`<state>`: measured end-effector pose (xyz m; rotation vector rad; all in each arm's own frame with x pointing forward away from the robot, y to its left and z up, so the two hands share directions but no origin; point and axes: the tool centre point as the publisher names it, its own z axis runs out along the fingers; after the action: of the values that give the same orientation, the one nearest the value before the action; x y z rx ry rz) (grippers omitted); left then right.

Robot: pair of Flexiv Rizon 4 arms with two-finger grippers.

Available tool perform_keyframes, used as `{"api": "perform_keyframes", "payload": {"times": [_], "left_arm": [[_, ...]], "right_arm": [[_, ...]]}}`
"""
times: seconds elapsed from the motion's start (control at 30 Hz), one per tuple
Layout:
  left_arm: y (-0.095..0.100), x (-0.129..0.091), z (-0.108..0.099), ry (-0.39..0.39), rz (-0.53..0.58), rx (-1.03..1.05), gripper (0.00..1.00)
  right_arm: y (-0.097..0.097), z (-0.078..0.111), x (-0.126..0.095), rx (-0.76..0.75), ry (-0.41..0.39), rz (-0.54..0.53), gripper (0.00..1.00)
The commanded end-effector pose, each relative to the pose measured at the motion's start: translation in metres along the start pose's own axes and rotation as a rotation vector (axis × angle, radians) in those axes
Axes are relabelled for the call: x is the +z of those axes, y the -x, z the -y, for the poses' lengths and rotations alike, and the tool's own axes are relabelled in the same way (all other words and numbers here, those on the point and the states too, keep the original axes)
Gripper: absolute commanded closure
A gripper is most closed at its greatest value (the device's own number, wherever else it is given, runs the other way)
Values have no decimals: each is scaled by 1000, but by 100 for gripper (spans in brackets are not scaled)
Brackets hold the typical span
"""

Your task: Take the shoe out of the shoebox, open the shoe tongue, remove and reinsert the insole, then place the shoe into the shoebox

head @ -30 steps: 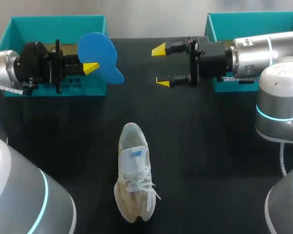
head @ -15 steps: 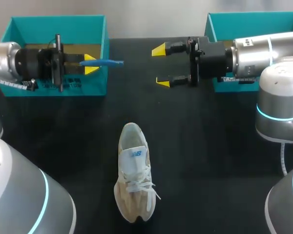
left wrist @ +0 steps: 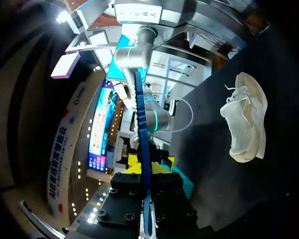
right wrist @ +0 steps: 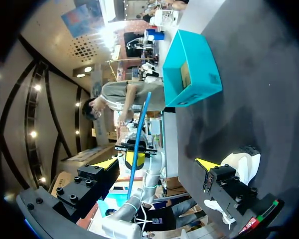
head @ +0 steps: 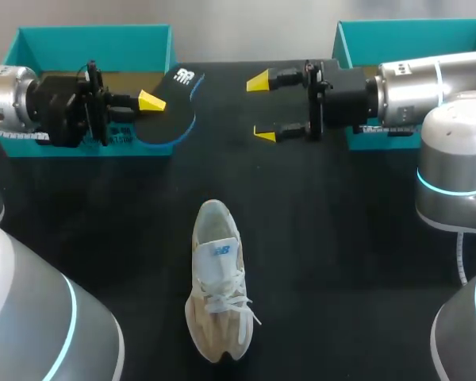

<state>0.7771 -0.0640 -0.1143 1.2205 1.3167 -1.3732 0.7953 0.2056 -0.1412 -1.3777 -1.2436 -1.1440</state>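
Insole [head: 171, 111] rotated dark-face up, edge-on in wrist views

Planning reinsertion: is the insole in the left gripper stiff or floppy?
Probably light and bendy: the insole looks thin edge-on in the left wrist view. Held at one side edge by the left gripper, it juts out straight, so likely semi-stiff.

Head view only shows one yellow tip of the left gripper [head: 149, 101]; the other's tucked under the insole [head: 173, 111]. The insole also covers a corner of the left shoebox [head: 87, 33]. Well off from the insole, the right shoebox [head: 397, 28] slips behind the right arm [head: 416, 83] and out of frame. In the right wrist view, the shoe [right wrist: 244, 162] sits half behind a finger of the right gripper [right wrist: 154, 163].
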Motion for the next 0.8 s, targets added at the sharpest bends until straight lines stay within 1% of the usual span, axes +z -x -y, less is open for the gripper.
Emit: {"api": "perform_keyframes", "payload": {"times": [0.03, 0.07, 0.13, 0.23, 0.5, 0.57, 0.77, 0.8], "left_arm": [[-1, -1, -2, -10, -3, 104, 100], [-1, -1, -2, -10, -3, 104, 100], [-9, 3, -9, -2, -12, 114, 100], [-15, 7, -19, 9, -17, 123, 100], [-19, 15, -31, 80, -47, 222, 100], [-21, 18, -34, 94, -46, 241, 100], [-28, 23, -36, 103, -30, 255, 100], [-29, 24, -36, 104, -27, 264, 100]], "right_arm": [[0, 0, 2, 0, 2, 3, 0], [0, 0, 2, 0, 2, 3, 0], [0, 0, 2, 0, 2, 3, 0], [0, 0, 2, 0, 2, 3, 0], [0, 0, 2, 0, 2, 3, 0], [5, 3, 12, -1, -9, 9, 0], [13, 13, 28, -54, -38, -15, 0], [14, 14, 30, -71, -54, -23, 0]]}}
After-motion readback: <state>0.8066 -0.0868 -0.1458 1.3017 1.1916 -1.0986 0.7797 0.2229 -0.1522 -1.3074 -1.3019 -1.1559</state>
